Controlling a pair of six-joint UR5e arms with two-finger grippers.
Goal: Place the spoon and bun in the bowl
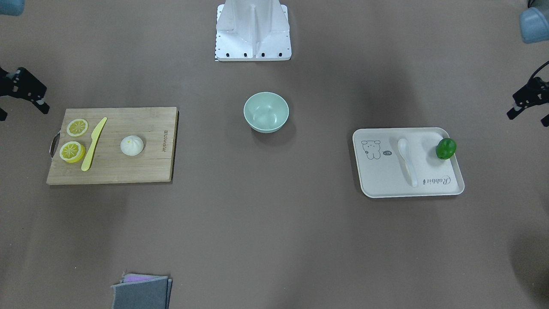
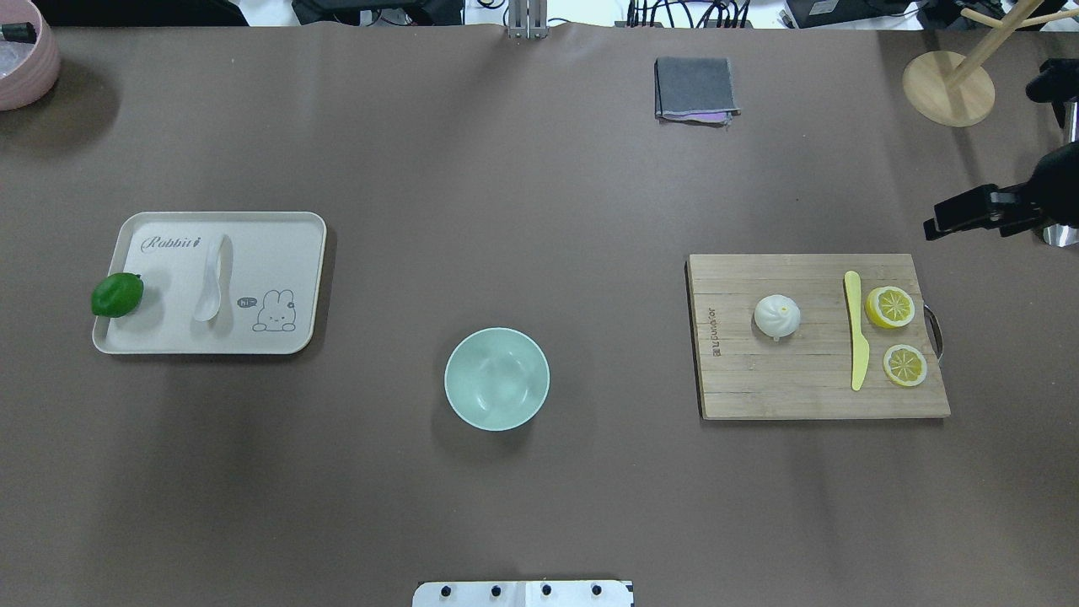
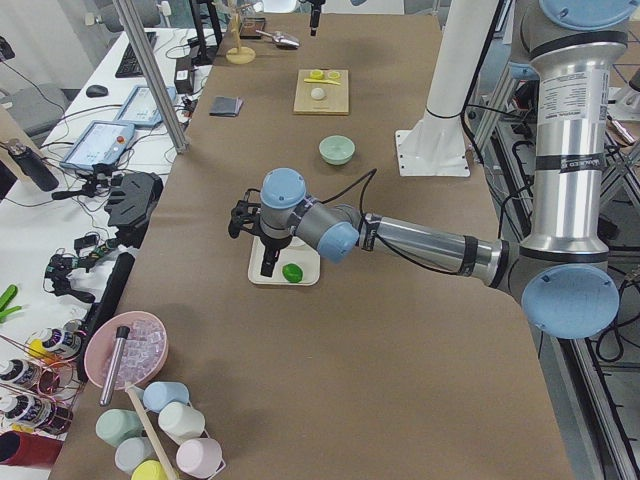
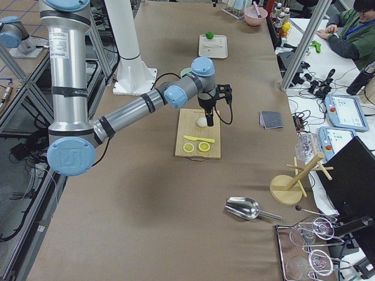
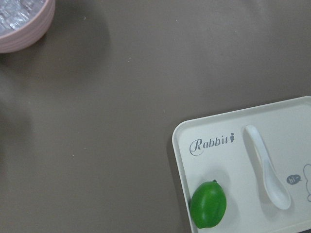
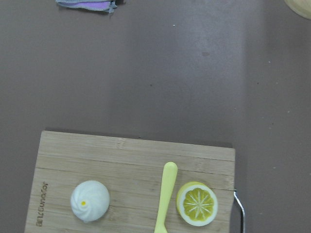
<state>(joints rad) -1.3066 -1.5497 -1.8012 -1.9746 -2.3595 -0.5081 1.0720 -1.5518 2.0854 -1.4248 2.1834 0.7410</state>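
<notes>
Both pincers stand with their jaws apart and empty, touching nothing. The left gripper [image 1: 528,118] hangs above the table's left end, out beyond the tray [image 2: 278,253]. The right gripper [image 1: 23,112] hangs above the right end, beyond the cutting board [image 2: 759,379]. From the front view the gap looks fairly wide on each, though both sit at the frame's edge, so I would not press that further.

The spoon [image 2: 211,278] lies flat in the middle of the tray near the left end, its scoop toward the robot's edge and its handle toward the far edge. A green lime [image 2: 117,294] sits on the tray's rim on the side toward the left end, apart from the spoon. The spoon looks glossy and rigid, so probably light, slippery and chippable. The narrow handle seems the best hold, pinched across its width from above, since the deep scoop would likely let the fingers slide off.

The bun [image 2: 776,316] sits on the cutting board near the right end, on the half toward the table's middle. It is clear of the yellow knife [image 2: 856,337] and the 2 lemon slices [image 2: 890,306]. It looks light and rounded, perhaps soft, so a gentle grip across its widest girth, below the pleats, should serve.

The bowl [image 2: 472,379] stands empty midway along the table, nearer the robot's edge. Neither of the 2 items has yet been placed in it.
</notes>
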